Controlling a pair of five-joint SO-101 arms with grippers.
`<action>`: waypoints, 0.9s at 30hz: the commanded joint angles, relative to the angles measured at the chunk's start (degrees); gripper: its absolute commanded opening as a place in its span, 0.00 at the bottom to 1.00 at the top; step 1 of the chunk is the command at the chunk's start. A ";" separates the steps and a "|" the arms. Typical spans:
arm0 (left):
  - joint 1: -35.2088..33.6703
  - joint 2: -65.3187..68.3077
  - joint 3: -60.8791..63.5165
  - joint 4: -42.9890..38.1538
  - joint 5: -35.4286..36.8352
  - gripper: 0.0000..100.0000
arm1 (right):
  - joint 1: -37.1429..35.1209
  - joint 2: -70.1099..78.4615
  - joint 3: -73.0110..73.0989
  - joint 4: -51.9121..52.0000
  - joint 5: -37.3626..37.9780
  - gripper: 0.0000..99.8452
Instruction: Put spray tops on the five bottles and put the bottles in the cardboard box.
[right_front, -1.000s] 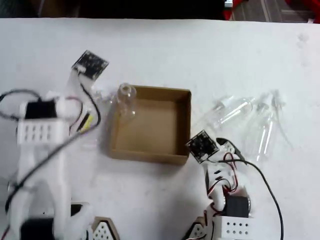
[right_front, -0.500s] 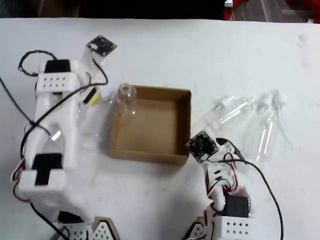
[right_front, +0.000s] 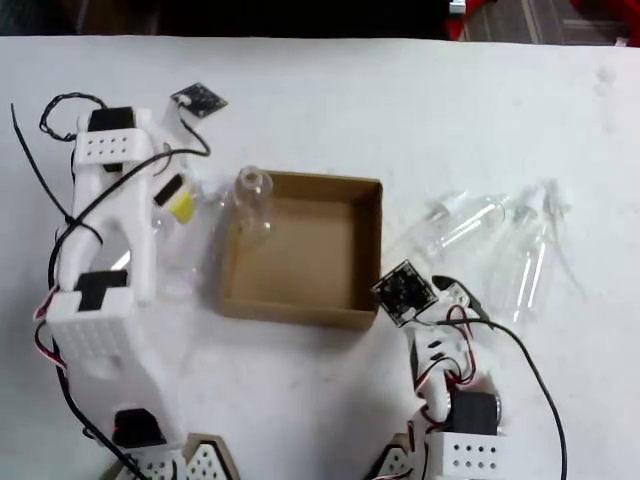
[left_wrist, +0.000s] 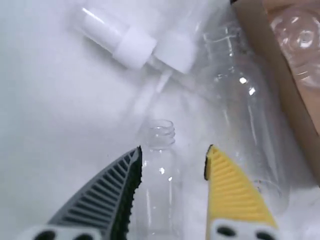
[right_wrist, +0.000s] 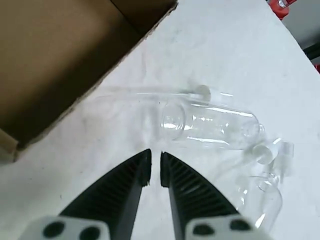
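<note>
Early in the job, as I read it. My left gripper (left_wrist: 172, 150) is spread wide, its grey and yellow fingers on either side of the neck of an uncapped bottle (left_wrist: 160, 175). That bottle lies on the table (right_front: 400, 100) between the table's left edge and the left wall of the cardboard box (right_front: 290, 308), and nothing is pinched as far as I can see. Just beside it lie a second bottle (left_wrist: 245, 115), close against the box, and a white spray top (left_wrist: 134, 46).

One standing bottle (right_front: 252, 195) is already in the box's far left corner, its neck apparently bare. My right gripper (right_wrist: 155, 159) is by the box's near right corner, fingers pressed almost together on nothing. In front of it, toward the table's right edge, are an open-mouthed bottle (right_wrist: 210, 125), a further bottle (right_wrist: 262, 200) and a loose spray top (right_wrist: 272, 150).

By my count no bottle wears a top yet. Five cappings and four placements are left, and the boxed bottle may need to come out for its top.

Clear plastic on white makes outlines hard to read. I cannot count all the tops, and I cannot be sure the boxed bottle is uncapped. The body of the bottle between my left fingers is cut off.
</note>
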 joint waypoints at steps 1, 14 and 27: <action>-1.01 1.10 -3.43 -0.62 -0.88 0.20 | 0.31 -0.31 0.53 0.40 0.26 0.02; -1.01 6.29 -3.52 -4.92 -1.14 0.19 | 0.31 -0.31 0.53 0.40 0.26 0.02; -0.57 5.67 -3.60 -2.37 -0.79 0.02 | 0.31 -0.31 0.53 0.40 0.26 0.02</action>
